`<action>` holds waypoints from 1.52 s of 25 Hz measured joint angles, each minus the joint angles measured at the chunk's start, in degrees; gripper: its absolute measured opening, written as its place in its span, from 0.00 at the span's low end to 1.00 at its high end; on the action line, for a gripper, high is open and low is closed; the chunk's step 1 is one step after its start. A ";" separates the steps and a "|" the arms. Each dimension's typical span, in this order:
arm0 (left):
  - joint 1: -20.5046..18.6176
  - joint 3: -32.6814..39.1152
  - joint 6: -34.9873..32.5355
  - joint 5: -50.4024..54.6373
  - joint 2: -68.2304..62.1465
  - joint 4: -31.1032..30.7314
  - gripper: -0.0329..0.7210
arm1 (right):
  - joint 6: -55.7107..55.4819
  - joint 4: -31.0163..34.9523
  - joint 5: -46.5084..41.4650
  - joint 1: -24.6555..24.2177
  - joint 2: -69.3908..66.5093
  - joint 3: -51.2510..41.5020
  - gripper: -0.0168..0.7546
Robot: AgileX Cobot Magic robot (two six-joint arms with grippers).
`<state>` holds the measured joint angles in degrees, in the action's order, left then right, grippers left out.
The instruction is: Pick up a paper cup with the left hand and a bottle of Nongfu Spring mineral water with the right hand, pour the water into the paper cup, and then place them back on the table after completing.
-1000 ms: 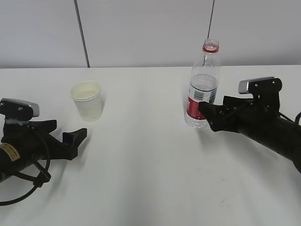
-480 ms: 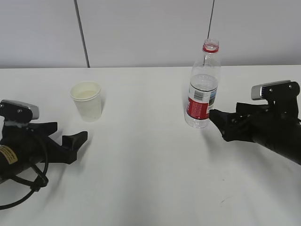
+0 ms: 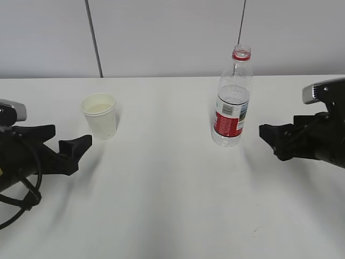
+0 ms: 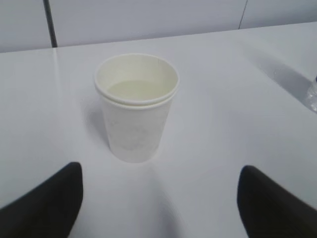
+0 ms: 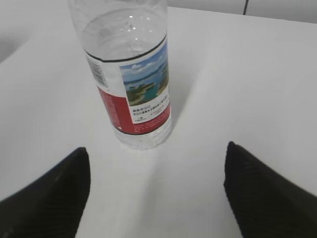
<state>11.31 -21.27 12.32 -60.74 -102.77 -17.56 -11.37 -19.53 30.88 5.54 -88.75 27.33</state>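
A white paper cup [image 3: 100, 115] stands upright on the white table [image 3: 161, 189] at the left; it holds water [image 4: 134, 90] and shows in the left wrist view [image 4: 136, 106]. My left gripper [image 3: 67, 143] is open and empty, a short way to the cup's near left. The uncapped clear bottle [image 3: 233, 100] with a red label stands upright at the right, part full of water [image 5: 124, 37]; it shows in the right wrist view [image 5: 130, 74]. My right gripper [image 3: 275, 137] is open and empty, apart from the bottle to the gripper's left.
A grey wall with dark vertical seams [image 3: 94, 38] runs behind the table's far edge. Black cables [image 3: 21, 199] loop beside the left arm at the near left.
My right gripper has drawn back to the right, away from the bottle it stood close against. My left gripper has risen a little.
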 joint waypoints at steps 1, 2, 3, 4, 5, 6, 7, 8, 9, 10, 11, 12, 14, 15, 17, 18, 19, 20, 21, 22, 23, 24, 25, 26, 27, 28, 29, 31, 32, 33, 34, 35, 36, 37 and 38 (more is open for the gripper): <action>0.00 0.00 0.79 2.14 1.18 0.00 0.81 | -0.22 0.00 -1.73 0.00 1.53 0.00 0.82; 0.00 0.00 1.43 4.52 2.40 0.00 0.80 | -0.47 0.00 -3.83 0.00 3.37 -0.09 0.81; 0.00 0.00 2.33 7.03 3.66 0.00 0.79 | -0.86 0.00 -5.85 0.00 5.19 -0.09 0.80; 0.00 0.00 3.28 9.15 4.71 0.00 0.78 | -1.40 0.00 -7.40 0.00 7.00 -0.20 0.80; 0.00 0.00 4.12 11.76 5.91 -0.06 0.76 | -2.09 0.00 -9.10 0.00 8.43 -0.22 0.79; 0.00 0.00 4.96 14.41 7.09 -0.17 0.75 | -2.68 0.00 -10.68 0.00 10.09 -0.22 0.79; 0.00 0.00 6.06 17.21 8.07 -0.30 0.74 | -3.26 0.00 -12.11 0.00 11.64 -0.22 0.79; 0.00 0.00 7.36 19.62 9.21 -0.61 0.73 | -3.73 0.00 -13.49 0.00 13.08 -0.22 0.79; 0.00 0.00 8.81 22.65 10.29 -1.33 0.72 | -4.33 0.00 -15.28 0.00 14.19 -0.22 0.79; 0.00 0.00 9.86 25.63 11.29 -2.33 0.71 | -4.83 0.00 -16.78 0.00 15.26 -0.22 0.79; 0.00 0.00 11.23 28.03 12.08 -3.43 0.71 | -5.25 0.00 -18.43 0.00 16.62 -0.22 0.78; 0.00 0.00 12.77 30.89 12.98 -4.26 0.71 | -5.72 0.00 -19.97 0.00 17.53 -0.22 0.78; 0.00 -0.05 15.51 36.12 14.97 -5.41 0.71 | -7.02 0.00 -23.34 0.00 19.35 -0.10 0.78; 0.00 -0.05 16.40 38.17 15.82 -5.61 0.71 | -7.71 0.00 -25.71 0.00 20.37 0.34 0.78; 0.00 -0.05 17.08 42.78 18.03 -5.82 0.71 | -8.11 0.00 -30.88 0.00 21.56 1.77 0.78; 0.00 -0.05 17.32 44.92 18.99 -5.73 0.70 | -8.21 0.00 -33.42 0.00 22.00 2.75 0.78; 0.07 -0.17 17.45 46.82 20.10 -5.44 0.70 | -8.33 0.00 -35.92 0.00 22.26 3.82 0.78; 0.30 -0.68 17.57 49.56 21.15 -4.88 0.70 | -8.33 0.12 -38.36 0.00 22.38 4.91 0.78; 0.77 -1.43 17.58 52.60 22.13 -4.28 0.69 | -8.41 0.21 -40.33 0.00 22.38 5.99 0.78; 1.43 -2.46 17.63 55.32 22.92 -3.61 0.69 | -8.41 0.33 -42.48 0.00 22.38 6.80 0.78; 2.10 -3.50 17.63 58.96 23.70 -2.73 0.69 | -8.41 0.43 -44.18 0.00 22.46 7.70 0.78; 3.02 -4.92 17.63 62.94 24.36 -1.94 0.69 | -8.51 0.68 -46.30 0.00 22.46 8.49 0.78; 4.05 -6.55 17.63 67.15 24.80 -1.14 0.68 | -8.45 1.07 -47.79 0.00 22.46 9.13 0.78; 5.04 -7.96 17.63 70.74 25.21 -0.52 0.68 | -8.45 1.53 -49.65 0.00 22.46 9.88 0.78; 5.81 -9.72 17.63 74.99 25.41 0.16 0.67 | -8.56 2.08 -51.28 0.00 22.46 10.64 0.78; 6.60 -11.57 17.63 79.17 25.46 0.83 0.67 | -8.56 2.52 -53.92 0.00 22.46 11.47 0.78; 7.19 -13.48 17.63 82.61 25.52 1.60 0.67 | -8.56 2.79 -55.91 0.00 22.46 12.21 0.78; 7.64 -17.03 17.63 90.51 25.52 3.30 0.66 | -8.56 3.15 -60.60 0.00 22.46 14.14 0.78; 7.79 -19.05 17.63 94.57 25.52 4.36 0.66 | -8.56 3.51 -62.61 0.00 22.46 15.26 0.78; 7.84 -20.78 17.56 98.02 25.52 5.17 0.66 | -8.56 3.70 -64.68 0.00 22.46 16.23 0.78; 7.84 -22.90 17.27 102.14 25.52 6.21 0.66 | -8.56 4.19 -67.22 0.00 22.46 17.48 0.78; 7.84 -24.99 16.86 106.23 25.52 7.23 0.65 | -8.56 4.90 -70.28 0.00 22.46 18.80 0.78; 7.84 -27.06 16.13 109.50 25.52 8.23 0.64 | -8.27 5.73 -72.62 0.00 22.46 19.94 0.78; 7.84 -28.72 15.35 113.35 25.52 9.18 0.62 | -7.68 6.71 -75.03 0.00 22.46 21.38 0.78; 7.84 -30.65 14.74 116.86 25.52 10.04 0.61 | -6.36 8.57 -78.22 0.00 22.46 22.84 0.78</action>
<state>19.15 -51.92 27.06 56.12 -77.25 -7.53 -17.73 -10.96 -47.34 5.54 -66.29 50.16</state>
